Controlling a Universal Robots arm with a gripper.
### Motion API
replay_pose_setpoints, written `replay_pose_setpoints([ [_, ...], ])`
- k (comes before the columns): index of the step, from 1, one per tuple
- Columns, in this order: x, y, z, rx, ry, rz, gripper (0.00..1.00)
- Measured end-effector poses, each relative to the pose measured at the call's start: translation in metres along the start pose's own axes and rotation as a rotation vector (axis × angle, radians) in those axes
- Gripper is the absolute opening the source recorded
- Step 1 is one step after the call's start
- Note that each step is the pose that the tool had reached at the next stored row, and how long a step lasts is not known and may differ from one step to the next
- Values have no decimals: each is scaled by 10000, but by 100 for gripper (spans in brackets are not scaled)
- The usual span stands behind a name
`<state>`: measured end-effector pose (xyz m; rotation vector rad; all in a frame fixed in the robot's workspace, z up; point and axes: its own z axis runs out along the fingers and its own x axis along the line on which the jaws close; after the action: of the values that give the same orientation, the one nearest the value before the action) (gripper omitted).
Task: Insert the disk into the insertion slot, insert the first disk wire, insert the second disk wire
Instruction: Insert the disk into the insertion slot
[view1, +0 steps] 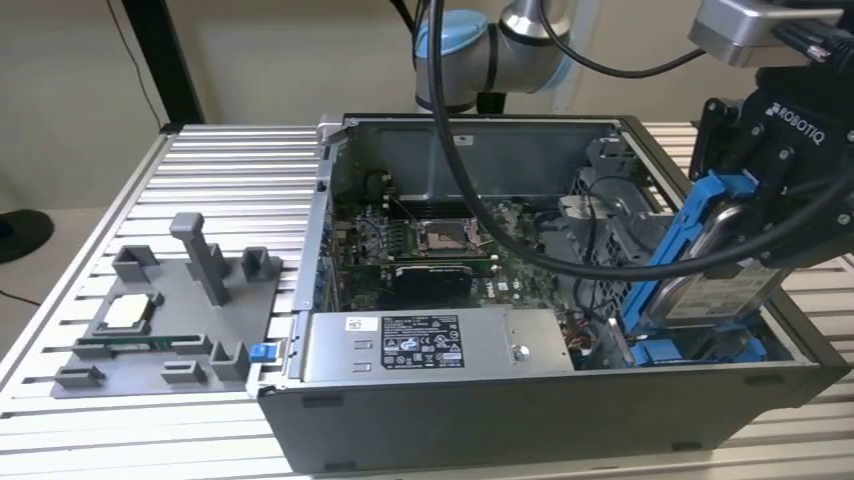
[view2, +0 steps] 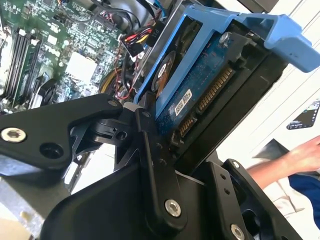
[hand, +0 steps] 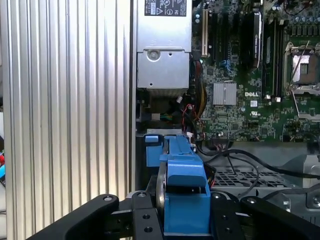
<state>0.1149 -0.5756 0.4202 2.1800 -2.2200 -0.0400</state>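
Your tabletop (view1: 227, 160) carries the open computer case (view1: 534, 420). The arm (view1: 467, 50) reaches in over the case's far wall, with its wrist bent down above the corner on the exterior view's right. There the gripper (view1: 747, 225) has its fingers (hand: 142, 220) closed on the disk (view1: 727, 290), pinching the blue carrier from both sides. You hold the disk about upright, its lower end at the insertion slot (view1: 661, 352) and its upper end well above the case rim
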Motion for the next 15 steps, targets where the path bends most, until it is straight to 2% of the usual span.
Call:
replay_pose_setpoints([
  [15, -1, -20, 229, 0, 0, 0, 0],
])
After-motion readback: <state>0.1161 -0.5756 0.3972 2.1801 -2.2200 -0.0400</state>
